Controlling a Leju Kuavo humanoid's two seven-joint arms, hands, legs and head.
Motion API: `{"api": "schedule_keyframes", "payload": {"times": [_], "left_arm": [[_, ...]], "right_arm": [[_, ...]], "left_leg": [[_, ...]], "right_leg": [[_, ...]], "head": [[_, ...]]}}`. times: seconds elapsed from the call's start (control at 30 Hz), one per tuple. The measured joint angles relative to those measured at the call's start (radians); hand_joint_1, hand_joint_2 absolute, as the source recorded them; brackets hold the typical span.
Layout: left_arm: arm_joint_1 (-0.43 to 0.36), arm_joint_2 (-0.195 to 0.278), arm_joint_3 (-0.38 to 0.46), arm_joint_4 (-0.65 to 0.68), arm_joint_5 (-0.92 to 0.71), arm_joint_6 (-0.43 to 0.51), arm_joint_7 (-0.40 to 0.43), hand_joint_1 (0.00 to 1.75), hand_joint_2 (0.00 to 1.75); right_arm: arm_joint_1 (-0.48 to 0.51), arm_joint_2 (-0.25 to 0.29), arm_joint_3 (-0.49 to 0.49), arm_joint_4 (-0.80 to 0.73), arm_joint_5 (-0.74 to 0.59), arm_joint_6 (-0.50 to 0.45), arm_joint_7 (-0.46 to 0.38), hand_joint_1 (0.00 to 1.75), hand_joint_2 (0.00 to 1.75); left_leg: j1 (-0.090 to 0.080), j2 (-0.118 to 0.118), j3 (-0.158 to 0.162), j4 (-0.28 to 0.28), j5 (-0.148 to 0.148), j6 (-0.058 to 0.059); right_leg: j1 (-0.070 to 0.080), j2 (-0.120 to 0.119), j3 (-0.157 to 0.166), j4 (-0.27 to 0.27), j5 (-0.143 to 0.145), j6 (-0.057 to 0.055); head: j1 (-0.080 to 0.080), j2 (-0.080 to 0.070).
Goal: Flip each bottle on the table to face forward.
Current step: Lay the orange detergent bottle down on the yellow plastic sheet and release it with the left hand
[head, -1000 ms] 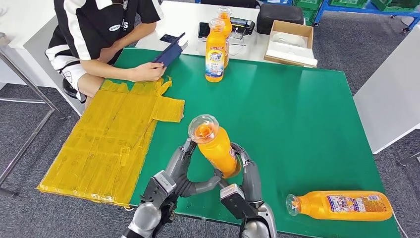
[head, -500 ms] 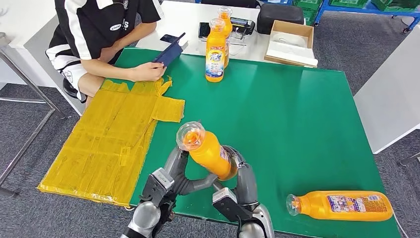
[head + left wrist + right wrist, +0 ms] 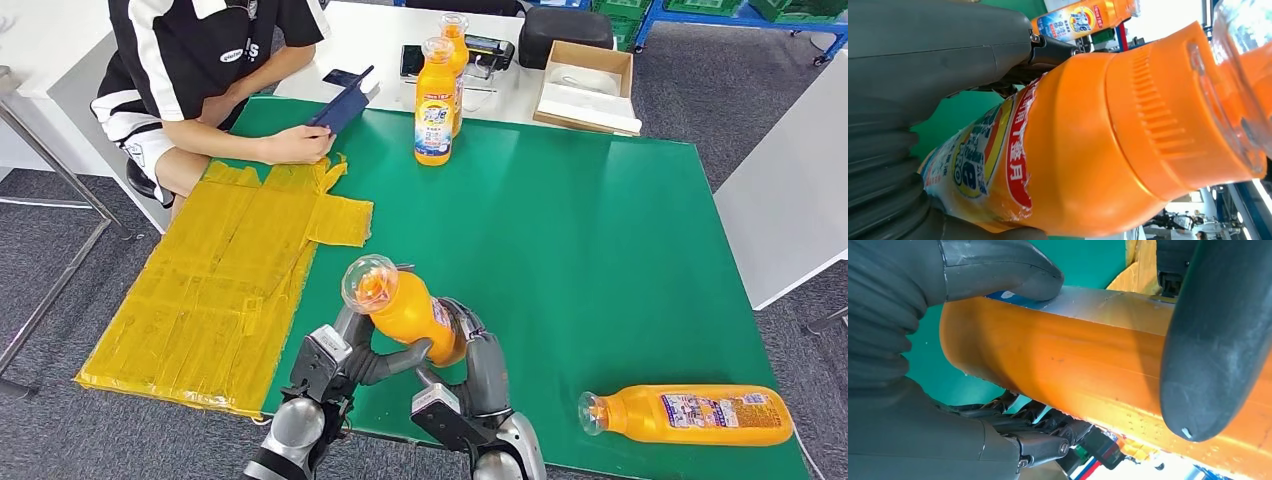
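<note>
Near the front edge of the green worktop (image 3: 600, 250), both hands grip one orange bottle (image 3: 410, 308) between them. The bottle is tilted, its clear domed cap (image 3: 369, 283) pointing up and toward the robot's left, its base down at the right hand. The left hand (image 3: 345, 355) wraps its fingers (image 3: 392, 358) across the upper body of the bottle, and in the left wrist view the printed label (image 3: 983, 160) faces the camera. The right hand (image 3: 470, 355) presses the bottle from the other side, fingers curled around it.

A second orange bottle (image 3: 690, 414) lies on its side at the front right corner of the worktop, cap toward the hands. Two more bottles (image 3: 436, 100) stand upright at the far edge. A yellow sheet (image 3: 230, 270) lies along the left edge, where a seated person (image 3: 200, 70) rests a hand.
</note>
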Motion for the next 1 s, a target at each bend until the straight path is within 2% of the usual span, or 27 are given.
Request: {"api": "schedule_keyframes", "payload": {"times": [0.37,0.4,0.5,0.53,0.6,0.7,0.8,0.9,1.0], "left_arm": [[0.002,-0.002,0.022,0.007,0.046,-0.019,-0.003,1.75,1.75],[0.003,-0.002,0.024,0.006,0.050,-0.021,-0.004,1.75,1.75],[0.007,-0.002,0.030,-0.002,0.059,-0.026,-0.008,1.75,1.75],[0.008,-0.002,0.032,-0.007,0.061,-0.024,-0.012,1.75,1.75],[0.009,-0.002,0.036,-0.031,0.040,-0.003,-0.020,1.75,1.75],[-0.003,0.000,0.042,-0.072,-0.128,0.124,0.000,1.75,1.75],[-0.055,0.008,0.047,-0.066,-0.459,0.388,0.078,1.75,1.75],[-0.139,0.026,0.071,0.000,-0.776,0.643,0.166,1.75,1.75],[-0.201,0.047,0.113,0.077,-0.968,0.738,0.210,1.75,1.75]], "right_arm": [[-0.009,-0.001,0.010,0.028,-0.009,-0.007,-0.003,1.75,1.75],[-0.010,-0.002,0.011,0.030,-0.012,-0.010,-0.004,1.64,1.75],[-0.012,-0.002,0.012,0.037,-0.031,-0.014,-0.013,0.34,1.75],[-0.012,-0.002,0.011,0.037,-0.041,-0.015,-0.018,0.00,1.75],[-0.007,-0.004,0.007,0.025,-0.062,-0.011,-0.027,0.00,1.75],[0.016,-0.006,-0.001,-0.044,-0.075,0.011,-0.023,0.00,1.75],[0.030,-0.008,-0.007,-0.126,-0.065,0.034,-0.014,0.00,1.75],[0.031,-0.011,-0.010,-0.195,-0.099,0.060,-0.018,0.00,1.75],[0.031,-0.017,-0.012,-0.243,-0.136,0.075,-0.021,0.00,1.75]], "left_leg": [[0.000,0.000,0.000,0.000,0.000,0.000],[0.000,0.000,0.000,0.000,0.000,0.000],[0.000,0.000,0.000,0.000,0.000,0.000],[0.000,0.000,0.000,0.000,0.000,0.000],[0.000,0.000,0.000,0.000,0.000,0.000],[0.000,-0.001,-0.001,0.000,0.000,0.000],[0.000,-0.001,-0.001,0.000,0.000,0.000],[0.000,-0.001,-0.001,0.000,0.002,0.000],[0.000,-0.001,-0.001,0.000,0.003,0.000]], "right_leg": [[0.000,0.000,0.000,0.000,0.000,0.000],[0.000,0.000,0.000,0.000,0.000,0.000],[0.000,0.000,0.000,0.000,0.000,0.000],[0.000,0.000,0.000,0.000,0.000,0.000],[0.000,0.000,0.000,0.000,0.000,0.000],[0.000,-0.001,-0.001,0.000,0.000,0.000],[0.000,-0.001,-0.001,0.000,0.000,0.000],[0.000,-0.001,-0.001,0.000,0.001,0.000],[0.000,-0.001,-0.001,0.000,0.002,-0.001]], "head": [[0.000,0.000],[0.000,0.000],[0.000,0.000],[0.000,0.000],[0.000,0.000],[0.000,0.000],[0.000,0.000],[0.000,0.000],[0.000,0.000]]}}
